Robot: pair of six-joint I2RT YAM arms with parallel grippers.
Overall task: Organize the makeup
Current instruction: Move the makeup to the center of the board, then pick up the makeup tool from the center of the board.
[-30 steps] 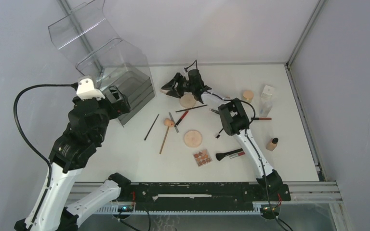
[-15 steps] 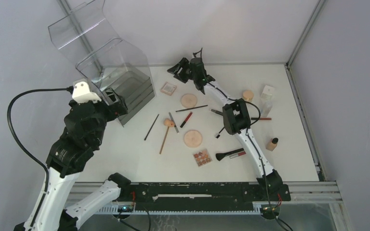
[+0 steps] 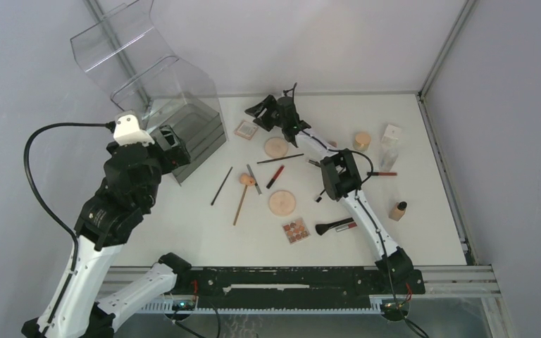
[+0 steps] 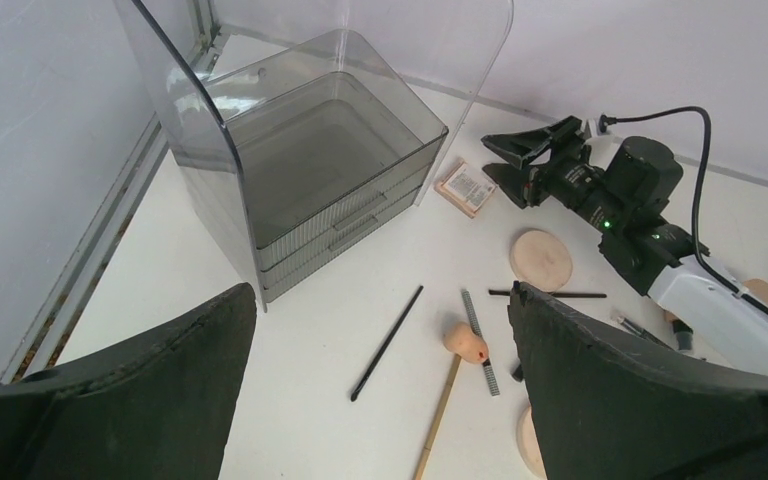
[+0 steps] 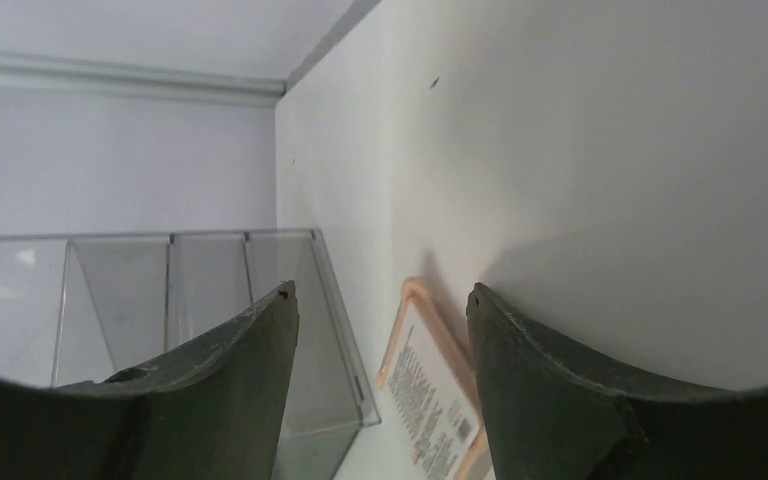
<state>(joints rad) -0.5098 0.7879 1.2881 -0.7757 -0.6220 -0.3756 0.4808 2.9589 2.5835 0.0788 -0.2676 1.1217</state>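
Against the frame a second earlier, shows the right gripper (image 3: 255,116) shifted across low over the table, jaws partly spread, gripping nothing. Places a flat, peach-rimmed square palette (image 3: 246,128) just below and between those fingertips, lying beside the clear ribbed plastic organizer (image 3: 183,120). Leaves open white table (image 3: 408,232) beyond the fingertips up to the back wall. Shows the left gripper (image 4: 380,300) spread fully, empty, above a thin black brush (image 4: 387,343).
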